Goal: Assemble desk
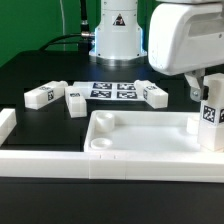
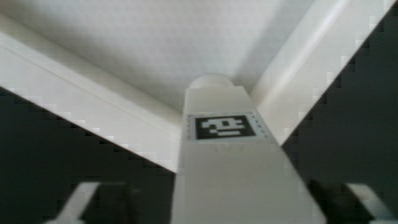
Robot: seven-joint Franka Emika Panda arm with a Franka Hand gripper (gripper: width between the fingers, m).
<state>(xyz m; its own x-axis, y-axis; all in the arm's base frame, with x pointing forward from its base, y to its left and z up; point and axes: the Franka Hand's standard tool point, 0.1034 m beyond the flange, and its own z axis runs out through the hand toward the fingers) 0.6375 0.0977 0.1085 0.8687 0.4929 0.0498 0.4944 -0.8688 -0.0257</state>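
White tabletop: in the exterior view I see it lying flat on the black counter, open side up. Its long axis runs from the exterior view's left to its right, and a round socket shows in its near left corner.
Upright leg: it stands on end at the tabletop's right end in that view, with its long axis vertical and its tag facing the camera.
Pincer: it comes down over the upright leg's top, and one dark finger shows just beside the leg.
Loose legs: all three lie on their sides on the counter behind the tabletop. The first loose leg and second loose leg are left of the marker board; the third loose leg is right of it.
Border bars: the front bar runs along the tabletop's near edge, and the side bar sits at the exterior view's left.
Upright leg, wrist view: it runs away from the lens. Its far end reaches the inner corner where two tabletop walls meet. I cannot tell whether it is seated.
Pincer, wrist view: the fingers flank the leg with a dark gap on each side, so it is spread and not pinching.
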